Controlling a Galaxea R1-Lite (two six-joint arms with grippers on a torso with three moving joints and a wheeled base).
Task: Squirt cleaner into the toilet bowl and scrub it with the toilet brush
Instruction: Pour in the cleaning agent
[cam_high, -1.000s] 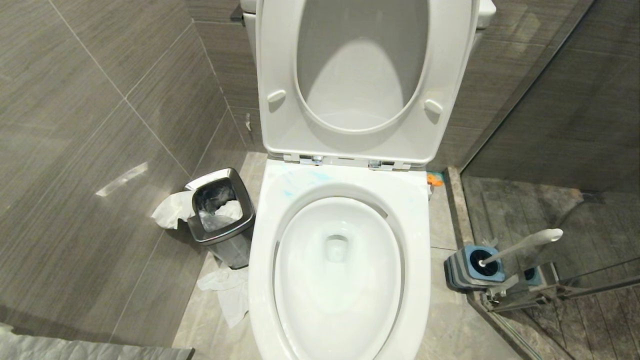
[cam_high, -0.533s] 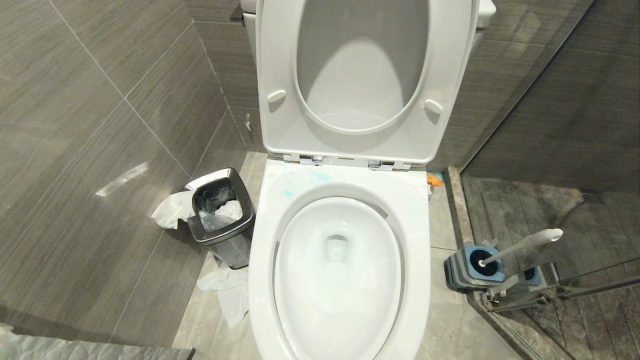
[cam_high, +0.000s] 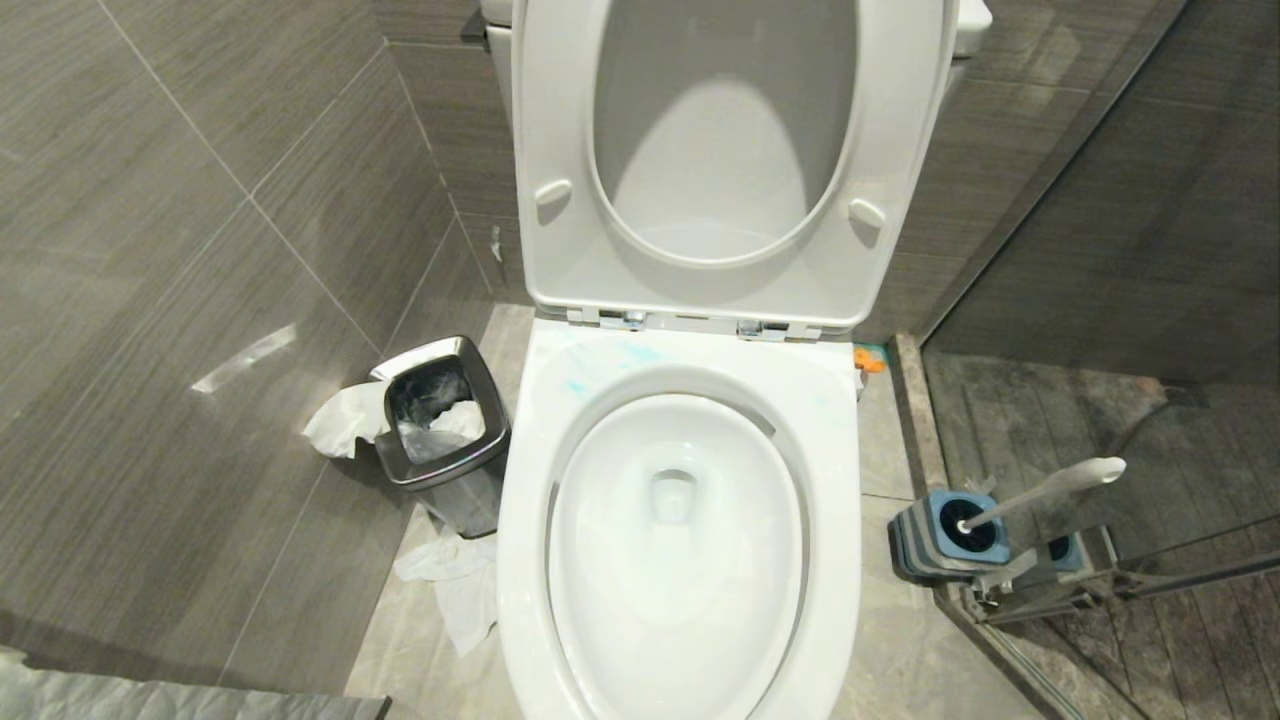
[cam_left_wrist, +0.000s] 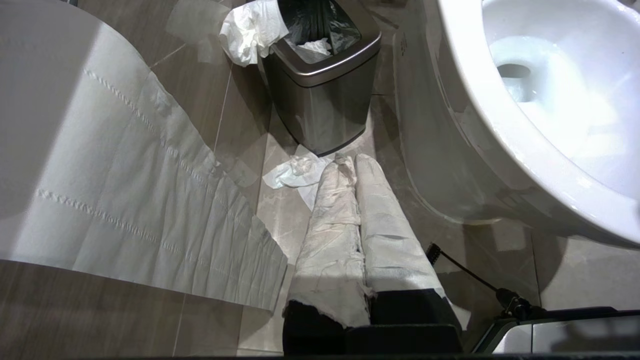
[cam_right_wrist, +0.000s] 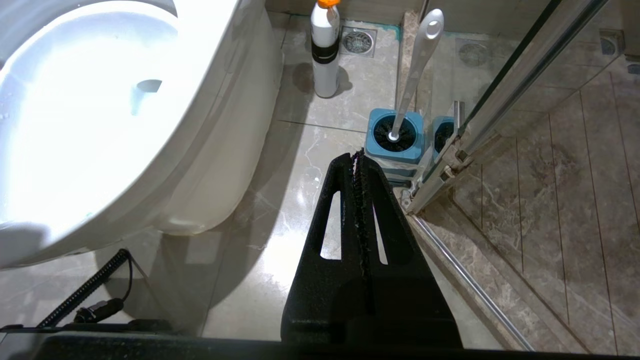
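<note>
The white toilet bowl (cam_high: 525, 520) stands open, its seat and lid (cam_high: 560, 150) raised against the tank. Pale blue streaks of cleaner (cam_high: 605, 362) mark the rim's back left. To the bowl's right the toilet brush (cam_high: 1050, 488) leans in its blue-and-grey holder (cam_high: 940, 540); its white handle (cam_right_wrist: 419, 60) shows in the right wrist view too. Neither arm appears in the head view. My left gripper (cam_left_wrist: 354, 162), fingers wrapped in white material, hangs shut and empty over the floor left of the bowl (cam_left_wrist: 450, 150). My right gripper (cam_right_wrist: 356, 156) is shut and empty, just short of the holder (cam_right_wrist: 395, 137).
A chrome waste bin (cam_high: 440, 430) with tissue spilling out stands left of the toilet, crumpled tissue (cam_high: 455, 595) on the floor beside it. A white bottle with an orange cap (cam_right_wrist: 325, 50) stands behind the brush. A glass shower door (cam_right_wrist: 500, 95) borders the right. A quilted whitish cloth hangs near the left arm.
</note>
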